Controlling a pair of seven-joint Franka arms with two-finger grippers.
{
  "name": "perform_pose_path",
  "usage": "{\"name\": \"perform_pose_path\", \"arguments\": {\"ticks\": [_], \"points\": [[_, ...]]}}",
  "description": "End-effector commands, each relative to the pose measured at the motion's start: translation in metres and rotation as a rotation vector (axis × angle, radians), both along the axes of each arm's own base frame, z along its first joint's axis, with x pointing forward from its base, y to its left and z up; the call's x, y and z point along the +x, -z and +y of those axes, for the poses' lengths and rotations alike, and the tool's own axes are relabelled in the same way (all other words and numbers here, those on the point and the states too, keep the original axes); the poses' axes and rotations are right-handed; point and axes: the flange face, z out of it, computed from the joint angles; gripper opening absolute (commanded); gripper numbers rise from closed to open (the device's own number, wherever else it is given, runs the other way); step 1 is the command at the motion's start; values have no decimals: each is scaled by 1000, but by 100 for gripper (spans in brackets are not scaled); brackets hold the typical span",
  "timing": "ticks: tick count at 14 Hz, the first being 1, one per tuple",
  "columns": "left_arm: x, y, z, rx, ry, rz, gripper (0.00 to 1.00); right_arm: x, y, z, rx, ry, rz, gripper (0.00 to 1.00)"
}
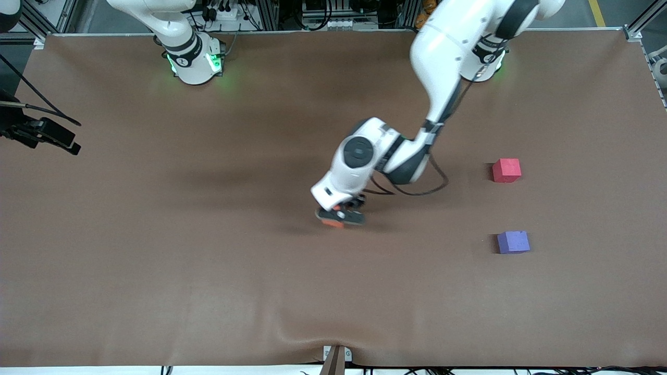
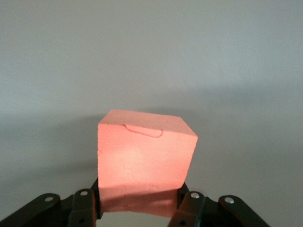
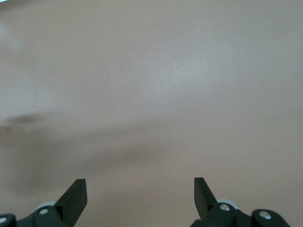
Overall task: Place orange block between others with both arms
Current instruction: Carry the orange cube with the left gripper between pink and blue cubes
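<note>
while the right gripper (image 3: 140, 198) waits open, the left gripper (image 1: 340, 217) clamps the orange block (image 2: 144, 161).

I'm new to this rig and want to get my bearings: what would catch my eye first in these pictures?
The left arm reaches down to mid-table, its left gripper shut on the orange block. Toward the left arm's end of the table sit the red-pink cube and, nearer the front camera, the purple cube, with a gap between them. The right gripper hangs open over bare table, waiting.
</note>
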Motion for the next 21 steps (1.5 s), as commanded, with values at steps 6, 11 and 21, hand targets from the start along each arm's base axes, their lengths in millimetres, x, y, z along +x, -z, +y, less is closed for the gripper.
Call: {"name": "perform_pose_path", "arguments": {"ticks": [6, 11, 21], "points": [[43, -104, 284, 63, -115, 101, 0, 1, -2, 2, 13, -18, -13, 100], [21, -72, 410, 77, -73, 174, 0, 1, -2, 3, 13, -19, -13, 100], [-6, -9, 501, 68, 28, 157, 2, 1, -3, 3, 13, -18, -16, 100]]}}
